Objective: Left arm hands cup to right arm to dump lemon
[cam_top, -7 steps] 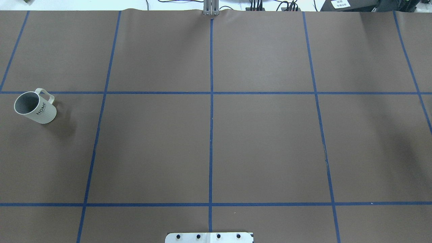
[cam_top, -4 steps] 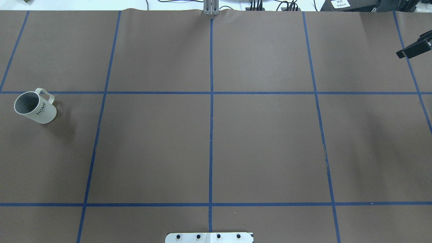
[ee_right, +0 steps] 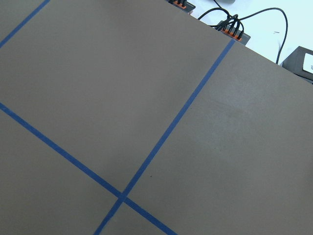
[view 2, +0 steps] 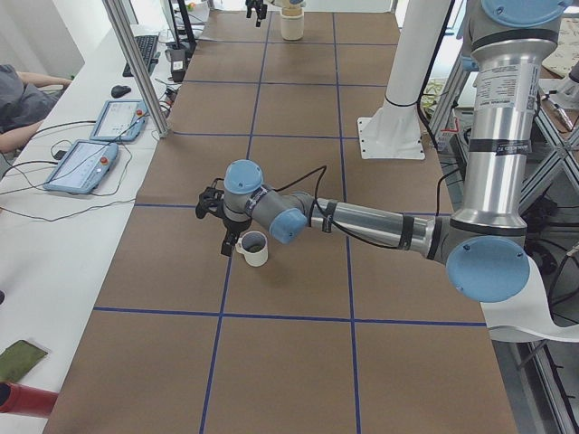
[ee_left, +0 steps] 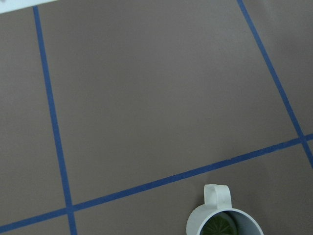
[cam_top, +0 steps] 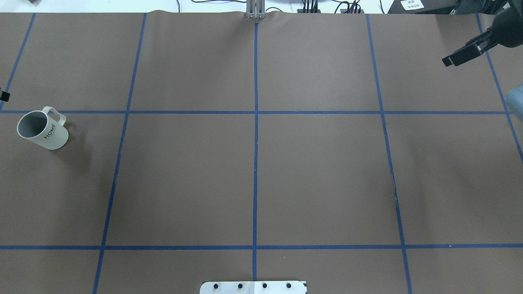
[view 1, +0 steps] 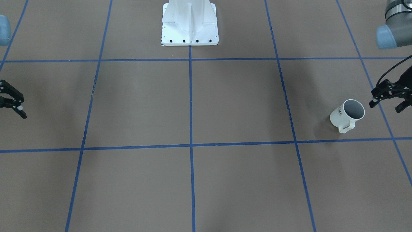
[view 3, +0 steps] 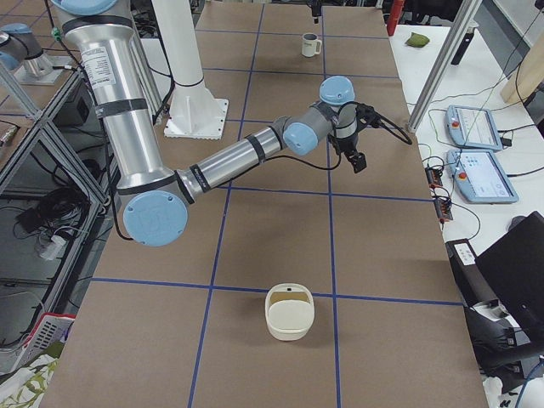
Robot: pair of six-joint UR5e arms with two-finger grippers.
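Note:
The white cup marked HOME stands upright at the table's far left, also seen in the front view. The left wrist view shows its rim and handle with a greenish-yellow lemon slice inside. My left gripper is open and empty, hovering just beside the cup on its outer side, not touching; only a black tip shows overhead. My right gripper is open and empty at the table's far right, far from the cup.
The white robot base stands at the table's near middle edge. A cream bowl sits at the right end of the table. Tablets lie on the side bench beyond the far edge. Blue tape lines grid the brown table cover.
My right gripper has come into the overhead view from the right edge and moved left. A tip of my left gripper has appeared at the left edge. The cup has not moved.

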